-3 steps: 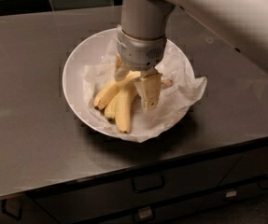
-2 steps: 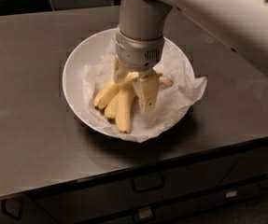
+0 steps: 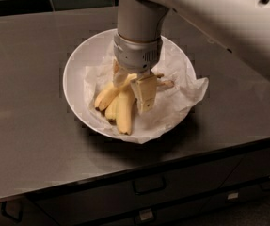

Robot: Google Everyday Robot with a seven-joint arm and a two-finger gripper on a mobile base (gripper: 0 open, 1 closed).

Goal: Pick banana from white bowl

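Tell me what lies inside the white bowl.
Crumpled white paper lines the white bowl, the banana bunch on it. The hand, low over the bunch, hides its upper part.

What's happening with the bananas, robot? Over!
Status: gripper low inside white bowl, at stem end of banana. Banana resting on crumpled paper, not lifted. Nothing else in the way. Over.

One camera looks down from high on the near side, facing far, quite close to the counter (image 3: 26, 126). The gripper (image 3: 133, 89) hangs mid-view over the white bowl (image 3: 78, 79).
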